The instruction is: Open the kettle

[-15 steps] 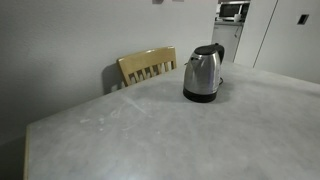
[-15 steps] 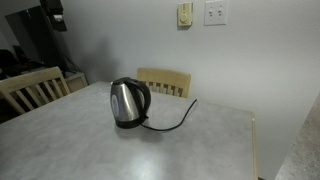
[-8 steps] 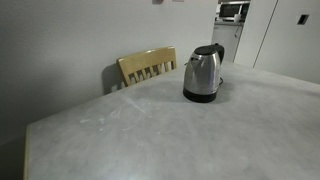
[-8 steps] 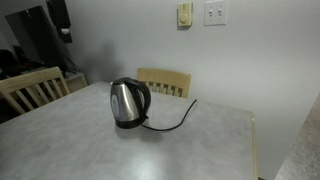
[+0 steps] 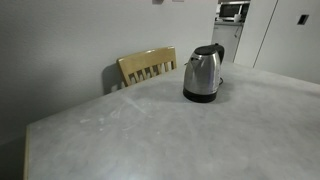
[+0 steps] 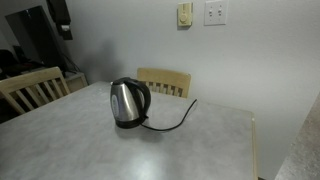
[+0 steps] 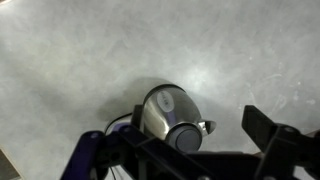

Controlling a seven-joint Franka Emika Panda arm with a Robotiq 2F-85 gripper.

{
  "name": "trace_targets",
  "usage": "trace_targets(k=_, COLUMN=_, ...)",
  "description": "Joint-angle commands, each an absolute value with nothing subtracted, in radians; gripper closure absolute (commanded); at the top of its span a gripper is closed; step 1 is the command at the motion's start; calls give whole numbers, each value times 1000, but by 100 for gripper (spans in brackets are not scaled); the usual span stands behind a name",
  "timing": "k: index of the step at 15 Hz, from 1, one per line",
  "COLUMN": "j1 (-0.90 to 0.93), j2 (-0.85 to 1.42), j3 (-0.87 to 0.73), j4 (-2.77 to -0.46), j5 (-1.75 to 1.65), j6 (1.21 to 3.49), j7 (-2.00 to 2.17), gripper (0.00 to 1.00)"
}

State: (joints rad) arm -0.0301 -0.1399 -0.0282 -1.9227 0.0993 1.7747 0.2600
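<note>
The kettle (image 5: 204,72) is brushed steel with a black lid, handle and round base. It stands upright on the grey table (image 5: 150,130) with its lid down, and shows in both exterior views (image 6: 127,102). In the wrist view I look down on the kettle (image 7: 160,108) from high above. My gripper (image 7: 176,132) is open and empty, with its dark fingers spread wide at the bottom of that view, well above the kettle. A dark part of my arm (image 6: 62,14) shows at the upper left of an exterior view.
A black cord (image 6: 176,117) runs from the kettle's base across the table to its far edge. A wooden chair (image 5: 147,66) stands behind the table, also seen in an exterior view (image 6: 164,80). Another chair (image 6: 30,88) stands at the side. A wall lies behind.
The dark arm part at the upper left of an exterior view shifted slightly a second ago. The kettle has not moved.
</note>
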Motion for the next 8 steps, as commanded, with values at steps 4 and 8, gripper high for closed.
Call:
trace_targets(k=4, j1=-34, j2=-139, j3=-25, j4=-1916, j5=100, j6=1761, j7=268, gripper=0)
trace_targets(k=8, j1=-34, j2=-168, j3=-19, j4=-2000, j5=45, j6=2068, j7=221, gripper=0)
